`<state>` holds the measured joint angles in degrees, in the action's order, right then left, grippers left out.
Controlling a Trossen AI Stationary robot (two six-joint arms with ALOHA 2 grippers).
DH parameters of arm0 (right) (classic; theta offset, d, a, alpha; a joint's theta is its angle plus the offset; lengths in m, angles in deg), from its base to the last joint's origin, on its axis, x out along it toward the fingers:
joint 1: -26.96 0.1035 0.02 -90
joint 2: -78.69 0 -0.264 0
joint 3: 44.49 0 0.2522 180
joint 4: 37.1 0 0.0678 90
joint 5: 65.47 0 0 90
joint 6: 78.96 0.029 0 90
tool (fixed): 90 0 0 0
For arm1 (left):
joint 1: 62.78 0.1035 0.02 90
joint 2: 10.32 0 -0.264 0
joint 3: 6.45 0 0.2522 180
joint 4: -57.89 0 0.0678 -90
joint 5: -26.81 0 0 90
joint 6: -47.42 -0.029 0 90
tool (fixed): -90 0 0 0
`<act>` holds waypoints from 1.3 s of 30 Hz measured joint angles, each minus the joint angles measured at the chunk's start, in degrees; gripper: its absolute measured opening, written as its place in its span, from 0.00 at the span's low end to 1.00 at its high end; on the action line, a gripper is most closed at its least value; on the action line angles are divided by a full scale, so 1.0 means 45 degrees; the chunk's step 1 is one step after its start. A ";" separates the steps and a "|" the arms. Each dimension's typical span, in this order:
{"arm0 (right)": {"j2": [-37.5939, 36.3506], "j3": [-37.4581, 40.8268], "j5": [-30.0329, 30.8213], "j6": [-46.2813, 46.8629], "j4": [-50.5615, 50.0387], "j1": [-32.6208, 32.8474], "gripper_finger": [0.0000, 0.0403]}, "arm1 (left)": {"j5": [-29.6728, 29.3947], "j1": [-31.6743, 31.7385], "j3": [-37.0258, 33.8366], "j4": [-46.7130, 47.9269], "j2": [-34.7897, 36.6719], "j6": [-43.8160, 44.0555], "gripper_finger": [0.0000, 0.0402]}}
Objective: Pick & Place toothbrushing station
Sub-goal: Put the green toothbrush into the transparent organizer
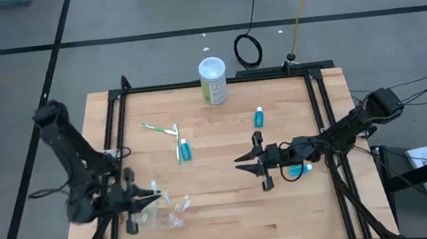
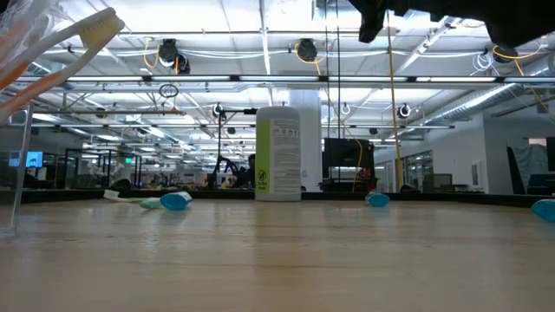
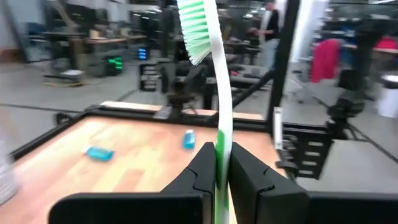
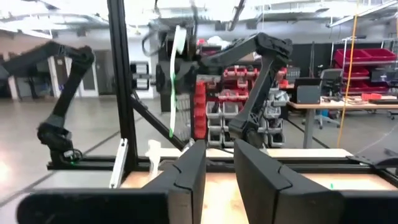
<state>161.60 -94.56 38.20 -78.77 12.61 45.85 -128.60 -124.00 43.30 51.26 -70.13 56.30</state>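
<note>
While the table is seen from above, the left gripper (image 1: 138,200) is found at the near left, just beside the clear cup (image 1: 159,209) and its orange brush. A green toothbrush (image 1: 176,143) and teal tube (image 1: 186,149) are laid mid-table; another tube (image 1: 259,117) is seen farther back, near the canister (image 1: 213,80). The right gripper (image 1: 251,163) is held centre-right, a third tube (image 1: 298,170) under its arm.

At table height, an orange-and-white brush (image 2: 65,48) is raised at the left.

In the left wrist view, a green-bristled toothbrush (image 3: 214,74) is pinched upright between the fingers (image 3: 202,171).

In the right wrist view, the fingers (image 4: 186,174) are parted slightly, nothing gripped.
</note>
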 joint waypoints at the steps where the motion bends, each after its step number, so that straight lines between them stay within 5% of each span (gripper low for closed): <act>1: -0.0009 0.0165 -0.0007 0.0060 0.0262 0.0003 0.18 | -0.0941 -0.0560 0.0000 0.0001 -0.0181 0.0245 0.05; 7: -0.0001 0.0616 -0.0018 0.0144 0.0528 0.0000 0.18 | -0.5432 -0.3320 0.0000 0.0238 -0.1672 0.2262 0.05; 22: -0.0006 0.0628 -0.0053 0.0197 0.0312 0.0000 0.18 | -0.5456 -0.4688 -0.0015 0.0131 -0.4818 0.4816 0.05; 39: -0.0001 0.0628 -0.0094 0.0275 -0.0013 0.0000 0.18 | -0.5175 -0.6133 -0.0015 0.0558 -0.5027 0.2155 0.06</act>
<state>161.60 -91.73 37.78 -77.53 12.55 45.85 -151.88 -151.60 43.23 53.77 -92.75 66.00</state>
